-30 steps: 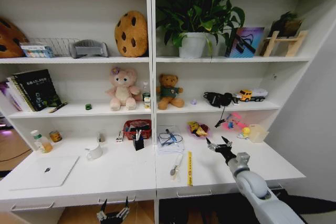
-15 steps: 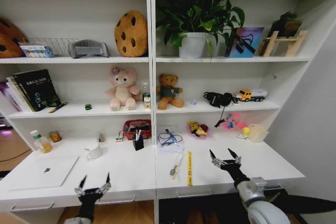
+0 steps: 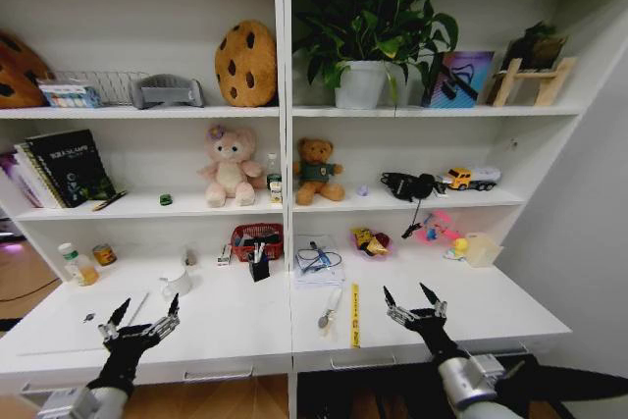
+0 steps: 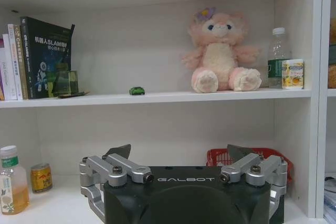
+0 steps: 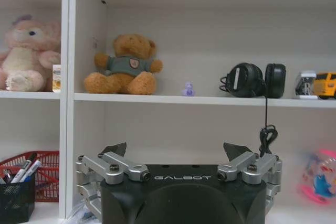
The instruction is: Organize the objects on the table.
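Here the left hand [image 3: 144, 321], fingers spread, partly hides the silver laptop [image 3: 39, 333].

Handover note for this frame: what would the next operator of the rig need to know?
Left gripper: open, empty, raised over the silver laptop at the long white desk's left end.
Right gripper: open, empty, above the desk's right part, beside the yellow ruler.
Tiny green toy car sits on the shelf above.
Done: nothing grasped yet.
Left: everything on the desk remains to be organized.
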Available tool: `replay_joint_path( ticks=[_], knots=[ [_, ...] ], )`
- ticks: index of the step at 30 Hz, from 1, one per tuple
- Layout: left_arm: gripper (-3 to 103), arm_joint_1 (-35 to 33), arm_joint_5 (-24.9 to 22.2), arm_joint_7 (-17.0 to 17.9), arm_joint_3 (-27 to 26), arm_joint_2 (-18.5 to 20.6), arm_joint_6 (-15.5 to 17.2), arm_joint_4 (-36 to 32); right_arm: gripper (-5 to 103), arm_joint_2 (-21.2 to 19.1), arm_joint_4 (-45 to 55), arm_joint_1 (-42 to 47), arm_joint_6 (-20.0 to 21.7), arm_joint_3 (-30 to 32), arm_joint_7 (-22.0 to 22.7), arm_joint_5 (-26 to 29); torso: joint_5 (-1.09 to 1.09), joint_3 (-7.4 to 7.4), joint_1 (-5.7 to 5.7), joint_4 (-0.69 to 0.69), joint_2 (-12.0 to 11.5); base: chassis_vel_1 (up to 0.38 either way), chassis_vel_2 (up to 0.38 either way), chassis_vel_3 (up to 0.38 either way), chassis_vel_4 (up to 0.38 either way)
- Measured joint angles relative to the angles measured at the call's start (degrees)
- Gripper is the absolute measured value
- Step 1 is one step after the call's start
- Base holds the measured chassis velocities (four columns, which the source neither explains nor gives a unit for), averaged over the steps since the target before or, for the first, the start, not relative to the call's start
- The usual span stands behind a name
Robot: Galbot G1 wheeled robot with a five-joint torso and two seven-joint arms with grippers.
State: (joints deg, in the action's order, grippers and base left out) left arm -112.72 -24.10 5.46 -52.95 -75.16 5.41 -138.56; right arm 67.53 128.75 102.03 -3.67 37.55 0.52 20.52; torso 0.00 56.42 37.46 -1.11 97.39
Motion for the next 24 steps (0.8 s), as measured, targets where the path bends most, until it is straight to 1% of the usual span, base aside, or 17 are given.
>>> replay_joint_path(
  ticks=[2,6,12,24],
  knots=[
    [100,0.5,-1.5,0.5,-0.4,0.5,1.2,0.0,100,-0.8,-0.5,-0.7,-2.3,0.1,-1.3,-0.3,0.00,0.00,0.00,-0.01,0.0,0.000,0.000,0.000,0.000],
    [100,0.9,-1.7,0.5,-0.6,0.8,1.5,0.4,100,-1.3,-0.5,-1.0,-2.4,0.3,-1.1,-1.0,0.00,0.00,0.00,0.00,0.0,0.000,0.000,0.000,0.000],
    [100,1.3,-1.3,0.7,-0.5,0.5,2.1,0.7,100,-1.2,-0.5,-1.2,-1.8,0.3,0.4,-1.1,0.00,0.00,0.00,-0.01,0.0,0.000,0.000,0.000,0.000],
    [100,1.3,-1.1,0.7,-0.4,0.5,2.1,0.8,100,-1.1,-0.5,-1.2,-1.6,0.2,0.5,-1.1,0.00,0.00,0.00,-0.01,0.0,0.000,0.000,0.000,0.000]
  ],
)
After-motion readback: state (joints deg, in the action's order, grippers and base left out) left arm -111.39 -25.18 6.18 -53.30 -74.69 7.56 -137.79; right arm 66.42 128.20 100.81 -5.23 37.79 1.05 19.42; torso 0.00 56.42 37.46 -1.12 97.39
